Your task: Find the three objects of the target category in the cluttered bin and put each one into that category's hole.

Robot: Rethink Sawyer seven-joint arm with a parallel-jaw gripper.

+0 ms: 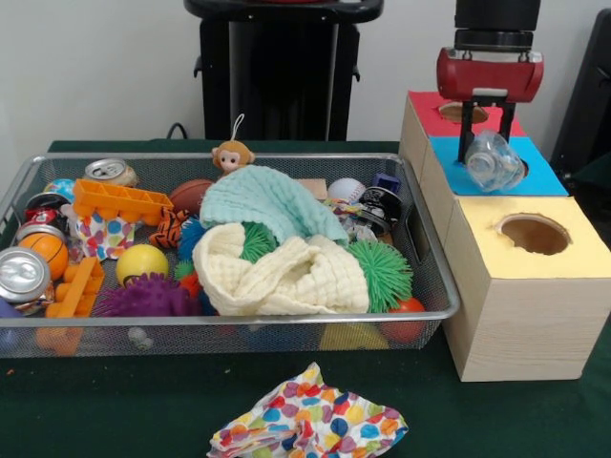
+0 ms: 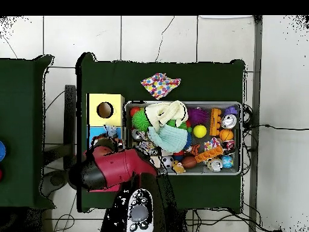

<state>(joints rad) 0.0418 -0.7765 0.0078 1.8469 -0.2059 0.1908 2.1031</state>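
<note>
Crumpled clear plastic bottle (image 1: pixel 494 159) hangs in end effector (image 1: pixel 477 143) above blue-topped box (image 1: pixel 535 176).

Brightness: both views evenly and well lit, no dim corners.
Light source: diffuse, from above; no lamp in view.
Shadows: soft and faint; a weak one lies on the table (image 1: pixel 115 401) under the near rim of the bin (image 1: pixel 239 334), another on the near face of the yellow box (image 1: pixel 520 315).
Glare: small highlights on the can (image 1: pixel 21 275) tops at the left of the bin and on the clear bottle (image 1: pixel 495 160) under the hand (image 1: pixel 485 143).
Focus: front view fairly crisp near, slightly soft toward the far wall.
Overhead: things in the bin small, detail hard to read.
</note>
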